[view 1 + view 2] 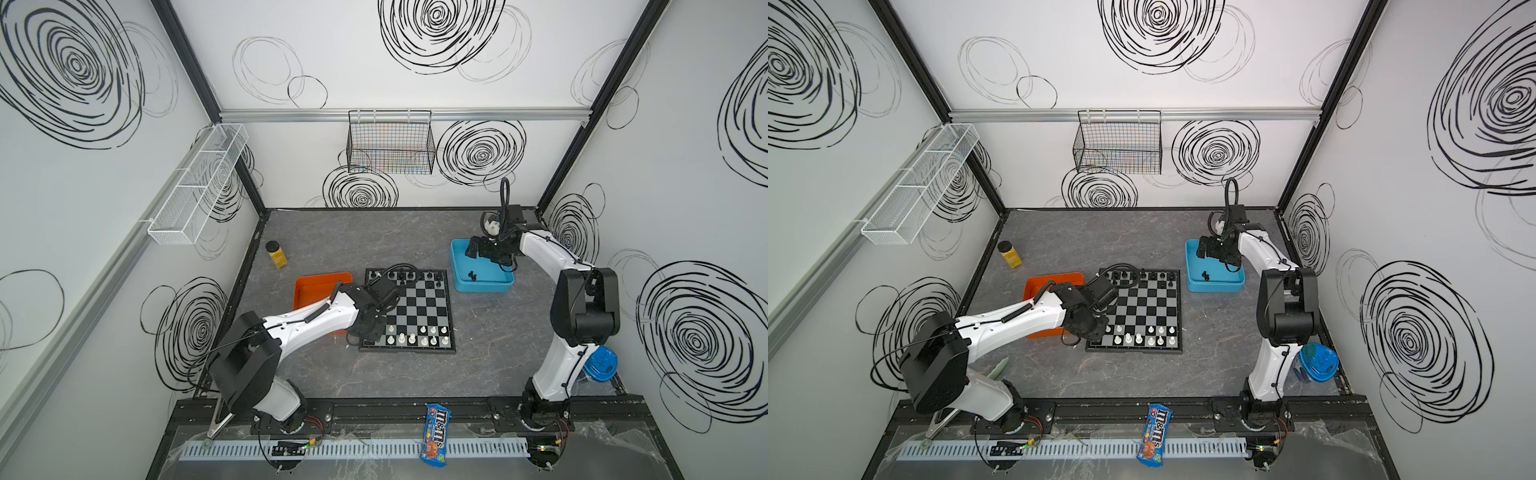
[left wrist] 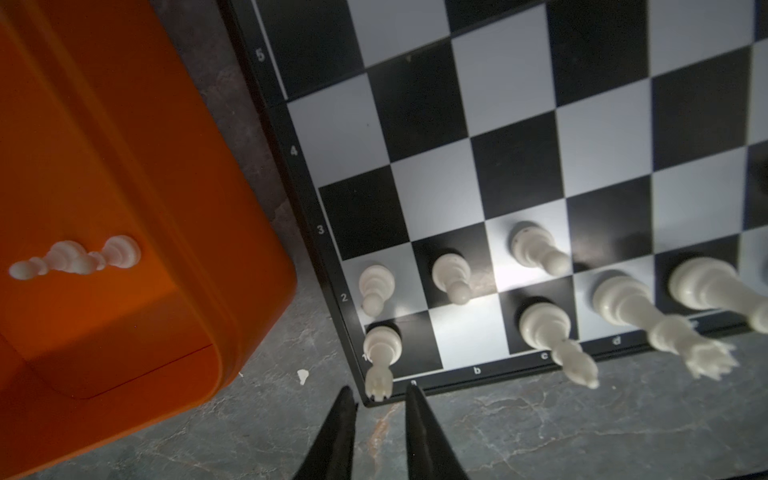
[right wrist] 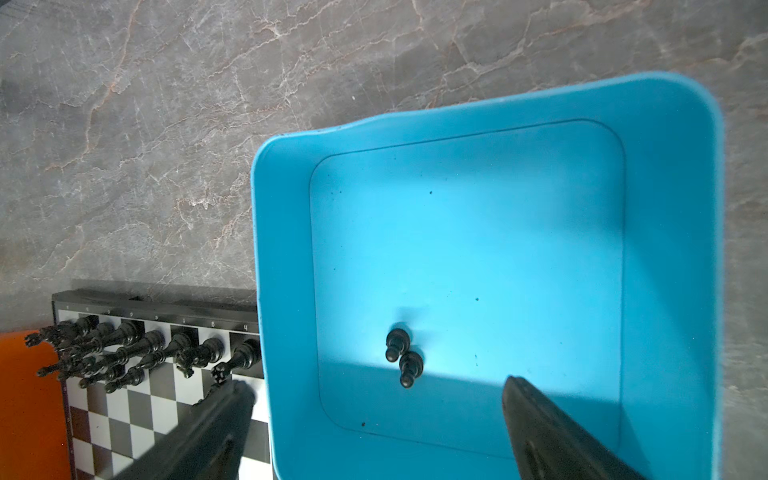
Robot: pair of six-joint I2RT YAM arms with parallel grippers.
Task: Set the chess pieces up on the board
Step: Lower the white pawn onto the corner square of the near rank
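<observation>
Right gripper [image 3: 378, 383] jaws wide above blue tray [image 3: 282, 249]; two black pawns [image 3: 397, 345] inside.

Two white-shelled arms [image 1: 291, 328], black joints, ribbed black cable sleeves [image 1: 314, 314]

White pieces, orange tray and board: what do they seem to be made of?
White pieces: likely plastic, glossy, with soft highlights on moulded rings. Orange tray: likely plastic, smooth semi-matte, rounded moulded corners. Board: smooth, slightly shiny printed surface; core material cannot be told.
</observation>
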